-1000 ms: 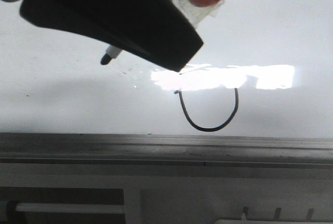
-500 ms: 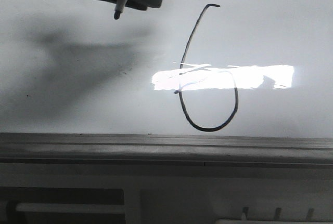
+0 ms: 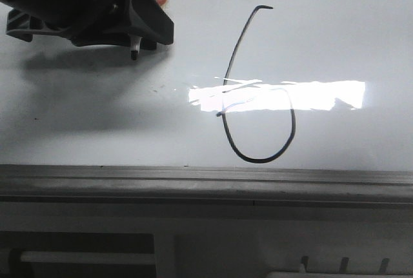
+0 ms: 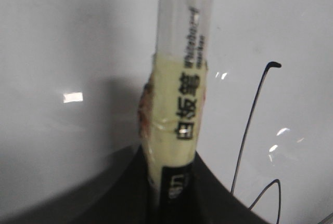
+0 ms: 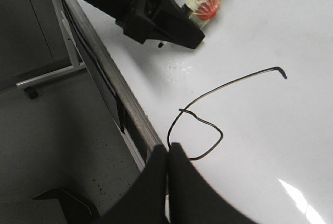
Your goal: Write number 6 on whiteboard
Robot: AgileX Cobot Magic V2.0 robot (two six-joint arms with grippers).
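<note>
The number 6 (image 3: 258,160) is a thin black line on the whiteboard (image 3: 348,39), with its hooked top at the far end and its loop near the grey frame. My left gripper (image 3: 132,36) is at the upper left, well left of the 6, shut on a taped whiteboard marker (image 4: 182,104). The marker's tip (image 3: 134,55) points down at the board; I cannot tell if it touches. The 6 also shows in the left wrist view (image 4: 248,125) and the right wrist view (image 5: 223,86). My right gripper (image 5: 167,148) is shut and empty over the board's edge by the loop.
A grey metal frame strip (image 3: 206,178) runs along the board's near edge. A bright glare band (image 3: 322,96) crosses the 6's loop. Beyond the board edge lie a dark floor and a stand leg with a caster (image 5: 31,91).
My left gripper with the marker has moved off the 6, up and to the left, then down a little at the far left. The whole 6 is now uncovered.
</note>
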